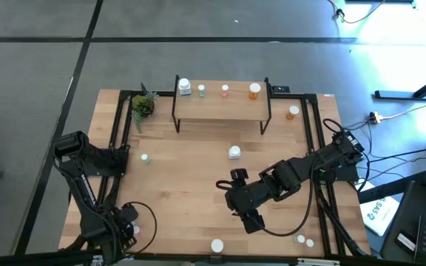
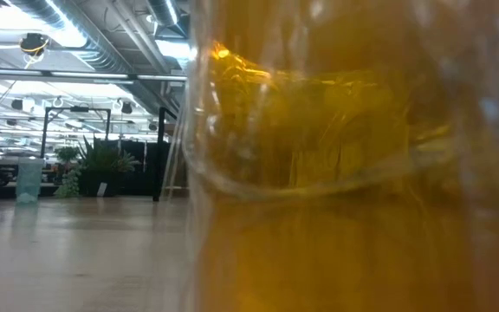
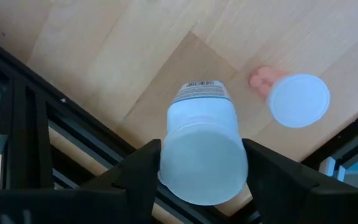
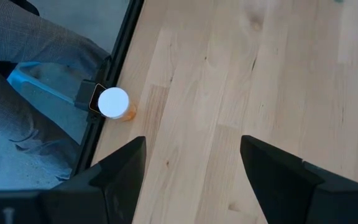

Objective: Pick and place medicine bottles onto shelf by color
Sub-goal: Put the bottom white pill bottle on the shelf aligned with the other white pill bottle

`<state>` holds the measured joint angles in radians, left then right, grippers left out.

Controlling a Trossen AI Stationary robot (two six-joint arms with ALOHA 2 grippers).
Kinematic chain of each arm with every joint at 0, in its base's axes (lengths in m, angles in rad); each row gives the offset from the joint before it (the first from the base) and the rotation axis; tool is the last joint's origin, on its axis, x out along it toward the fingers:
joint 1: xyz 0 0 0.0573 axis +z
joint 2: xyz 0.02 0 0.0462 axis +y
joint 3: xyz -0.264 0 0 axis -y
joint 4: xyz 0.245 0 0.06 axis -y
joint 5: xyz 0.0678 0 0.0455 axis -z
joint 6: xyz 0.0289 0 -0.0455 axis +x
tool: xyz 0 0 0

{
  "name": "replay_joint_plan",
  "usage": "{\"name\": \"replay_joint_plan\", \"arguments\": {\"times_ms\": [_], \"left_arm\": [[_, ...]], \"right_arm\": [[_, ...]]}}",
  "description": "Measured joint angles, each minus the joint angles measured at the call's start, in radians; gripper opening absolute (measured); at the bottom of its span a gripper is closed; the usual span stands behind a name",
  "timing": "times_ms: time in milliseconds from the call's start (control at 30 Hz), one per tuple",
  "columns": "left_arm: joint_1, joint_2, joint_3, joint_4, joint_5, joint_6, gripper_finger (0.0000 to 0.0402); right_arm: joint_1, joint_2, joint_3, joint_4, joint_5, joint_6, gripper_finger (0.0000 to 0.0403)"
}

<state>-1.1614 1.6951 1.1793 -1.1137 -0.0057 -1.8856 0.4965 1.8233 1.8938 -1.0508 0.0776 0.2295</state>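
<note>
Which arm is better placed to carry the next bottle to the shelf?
Left, probably: the left claw has its fingers on either side of a white bottle. The right claw is open over bare table, holding nothing.

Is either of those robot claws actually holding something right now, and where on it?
The left gripper has its fingers on opposite sides of a white round medicine bottle, near its white cap. The right gripper is open, holding nothing.
</note>
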Motion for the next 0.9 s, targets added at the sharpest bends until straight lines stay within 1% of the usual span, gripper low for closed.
{"name": "replay_joint_plan", "arguments": {"times_ms": [133,233,633,733,900], "left_arm": [[0.000,-0.001,0.000,0.000,0.000,0.000,0.0179],[0.001,-0.001,0.000,0.000,0.000,-0.001,0.0167],[0.006,-0.008,0.003,-0.027,0.000,-0.026,0.0164],[0.024,-0.010,0.037,-0.079,-0.001,-0.024,0.0164],[0.049,-0.011,0.144,-0.278,-0.018,-0.014,0.0163]], "right_arm": [[0.000,0.000,0.000,0.000,0.000,0.002,0.0264],[0.000,0.000,0.000,0.000,0.000,0.001,0.0264],[0.000,0.000,0.000,0.000,0.000,0.002,0.0264],[0.000,0.000,0.000,0.000,0.000,0.000,0.0264],[0.000,0.000,0.000,0.000,0.000,0.000,0.0264]]}}
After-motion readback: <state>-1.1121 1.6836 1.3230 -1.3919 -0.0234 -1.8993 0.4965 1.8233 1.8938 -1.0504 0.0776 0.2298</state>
